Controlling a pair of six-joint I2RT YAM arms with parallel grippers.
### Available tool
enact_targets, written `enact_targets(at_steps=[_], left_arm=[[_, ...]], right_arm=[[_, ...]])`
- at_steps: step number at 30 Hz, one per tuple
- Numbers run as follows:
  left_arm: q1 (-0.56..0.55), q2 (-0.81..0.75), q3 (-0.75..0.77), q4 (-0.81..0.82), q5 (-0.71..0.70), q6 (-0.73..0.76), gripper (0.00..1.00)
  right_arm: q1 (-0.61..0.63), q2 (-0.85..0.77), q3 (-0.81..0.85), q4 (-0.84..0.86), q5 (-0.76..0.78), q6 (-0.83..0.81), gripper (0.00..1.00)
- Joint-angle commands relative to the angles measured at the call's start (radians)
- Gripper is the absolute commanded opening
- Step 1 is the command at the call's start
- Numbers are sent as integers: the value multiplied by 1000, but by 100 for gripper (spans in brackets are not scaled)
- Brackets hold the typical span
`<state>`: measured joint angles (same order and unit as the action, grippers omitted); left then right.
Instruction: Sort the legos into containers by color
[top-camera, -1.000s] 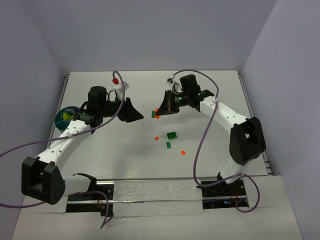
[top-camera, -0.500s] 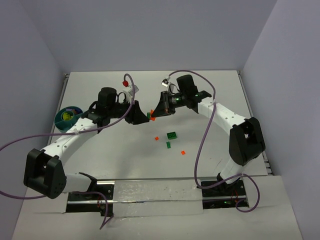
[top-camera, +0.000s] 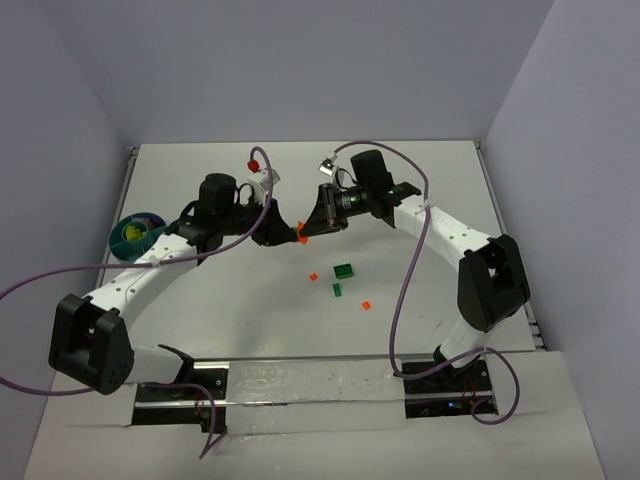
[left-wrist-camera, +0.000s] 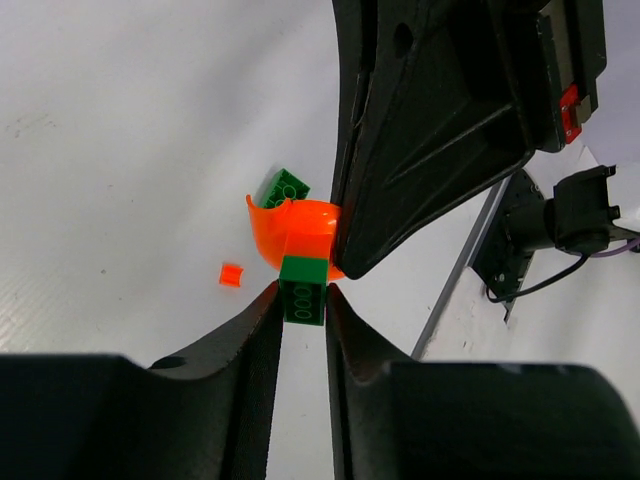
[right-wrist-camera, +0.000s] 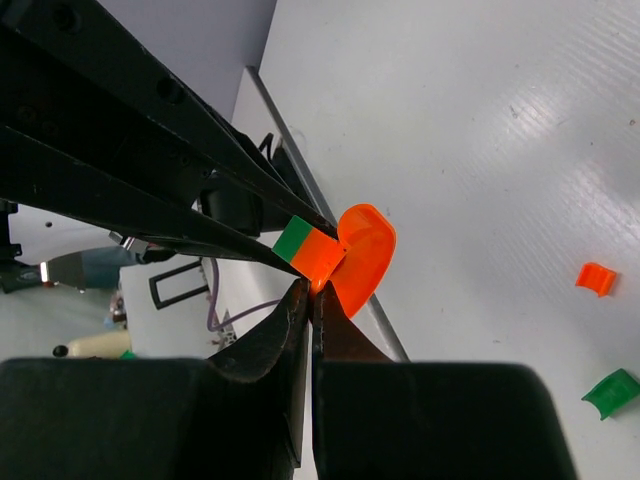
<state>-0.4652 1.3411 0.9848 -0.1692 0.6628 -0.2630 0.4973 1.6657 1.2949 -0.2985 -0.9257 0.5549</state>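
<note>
Pulling straight apart looks best, the left claw (left-wrist-camera: 303, 303) pinching the green brick (left-wrist-camera: 303, 285) while the right claw (right-wrist-camera: 311, 291) clamps the orange piece (right-wrist-camera: 362, 250).

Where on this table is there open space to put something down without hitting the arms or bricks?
Free: the near-centre tabletop between the left arm and the loose bricks, and the far right corner behind the right arm. Crowded: mid-table, where left hand and right hand meet on one orange-green piece.
</note>
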Motion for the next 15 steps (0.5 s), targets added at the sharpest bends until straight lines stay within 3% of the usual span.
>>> enact_targets(at_steps=[1, 4, 6, 10, 15], left_arm=[[-6, 6, 54, 25, 9, 11, 21], [-6, 7, 54, 27, 15, 13, 13], [-7, 6, 51, 28, 23, 12, 0], [-7, 5, 51, 14, -14, -1, 0], [8, -8, 42, -18, -113, -28, 0]], right_arm=[[10, -26, 4, 44, -38, 16, 0], [12, -24, 1, 50, -44, 20, 0], [12, -23, -2, 53, -48, 22, 0], [12, -21, 16, 6, 16, -5, 0], [4, -34, 34, -98, 217, -76, 0]])
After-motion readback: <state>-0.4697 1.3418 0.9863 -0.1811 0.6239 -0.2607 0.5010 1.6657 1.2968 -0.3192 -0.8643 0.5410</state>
